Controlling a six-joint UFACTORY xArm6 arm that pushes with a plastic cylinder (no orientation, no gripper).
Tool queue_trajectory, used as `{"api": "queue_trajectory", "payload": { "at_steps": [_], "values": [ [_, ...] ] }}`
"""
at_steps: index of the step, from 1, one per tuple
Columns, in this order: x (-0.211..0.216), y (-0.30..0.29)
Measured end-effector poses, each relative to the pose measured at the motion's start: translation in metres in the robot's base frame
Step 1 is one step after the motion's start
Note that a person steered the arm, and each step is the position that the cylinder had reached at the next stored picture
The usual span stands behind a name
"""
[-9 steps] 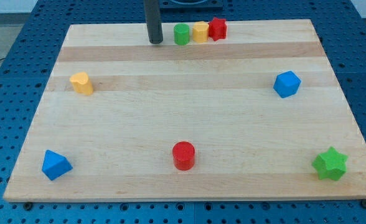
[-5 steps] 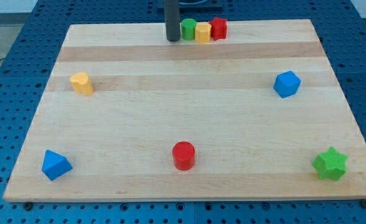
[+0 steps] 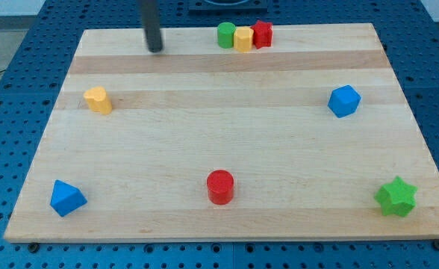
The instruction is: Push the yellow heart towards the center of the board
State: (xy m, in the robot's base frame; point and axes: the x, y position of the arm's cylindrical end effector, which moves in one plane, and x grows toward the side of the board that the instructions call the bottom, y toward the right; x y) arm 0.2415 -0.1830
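Progress: none visible. I saw my tip (image 3: pixel 155 49), a bare rod with nothing to grasp, standing well apart from the yellow heart (image 3: pixel 98 99), which sat toward the view's lower left of it, still unpushed.

Pale smooth wooden board (image 3: pixel 227 149), matt yellow heart (image 3: pixel 98 99)

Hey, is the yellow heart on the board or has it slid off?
On the board: the yellow heart rests on the wood near the view's left edge, my tip apart from it.
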Motion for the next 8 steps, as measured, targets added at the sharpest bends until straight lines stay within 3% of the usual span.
{"api": "queue_trajectory", "payload": {
  "at_steps": [1,2,4,7,8],
  "values": [
    [0.000,-0.092],
    [0.012,-0.121],
    [0.019,-0.122],
    [0.144,-0.118],
    [0.145,-0.083]
  ]
}}
